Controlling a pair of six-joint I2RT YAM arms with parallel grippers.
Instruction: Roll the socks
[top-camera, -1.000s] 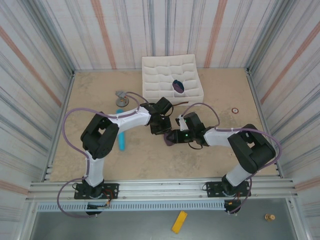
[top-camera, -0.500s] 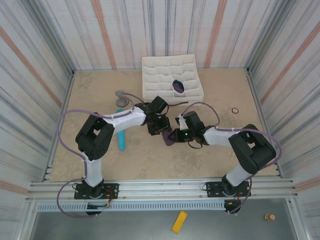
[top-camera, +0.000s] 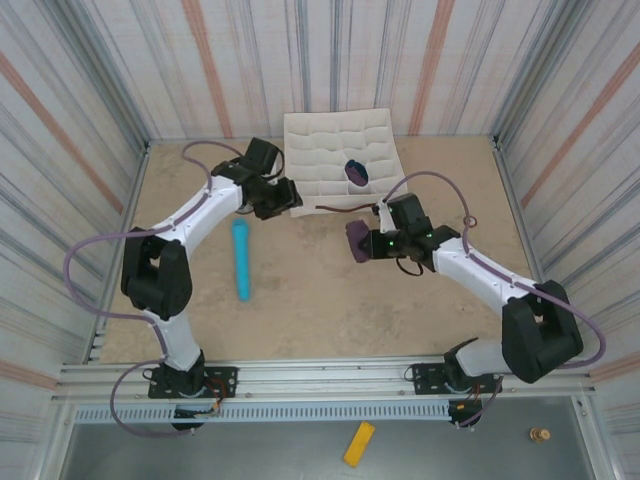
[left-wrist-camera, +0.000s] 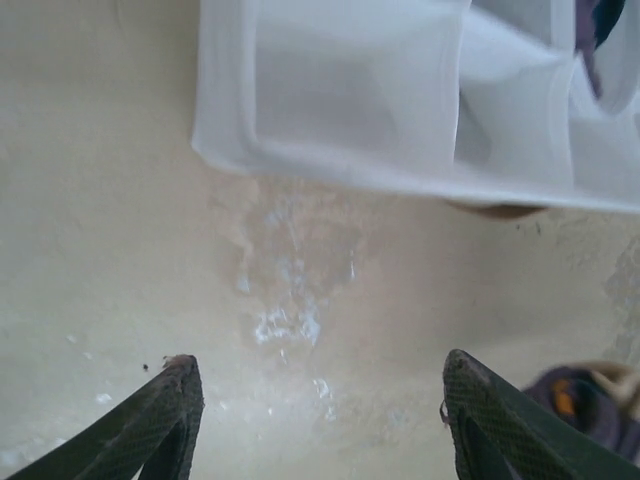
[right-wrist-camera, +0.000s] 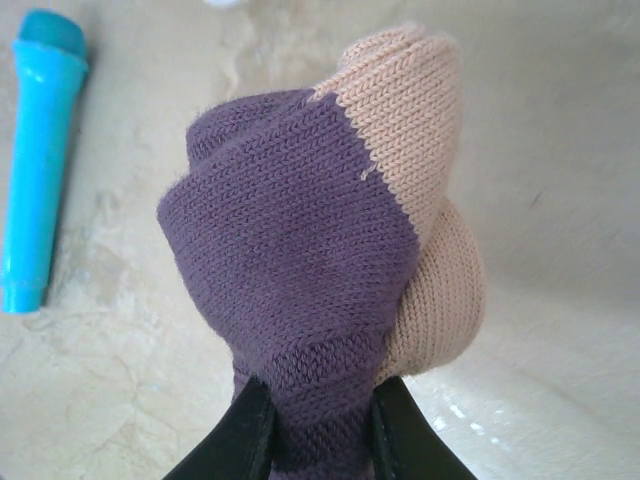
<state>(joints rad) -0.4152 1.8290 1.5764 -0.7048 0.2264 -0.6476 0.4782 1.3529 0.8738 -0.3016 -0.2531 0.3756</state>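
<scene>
Hemmed by striped walls left, far and right, with wide bare counter across the near half. By the far wall, a white divided tray holding one rolled dark sock in a right-hand cell. Left of centre, a blue cylinder. Parted from mid-counter since a second ago: left pincer gaping by the tray's near-left corner, right pincer clamped on the purple-and-tan sock, right of centre.

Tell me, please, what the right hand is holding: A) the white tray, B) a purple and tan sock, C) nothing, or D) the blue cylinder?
B: the right hand is closed on the bunched sock, while the cylinder lies apart on the table.
</scene>
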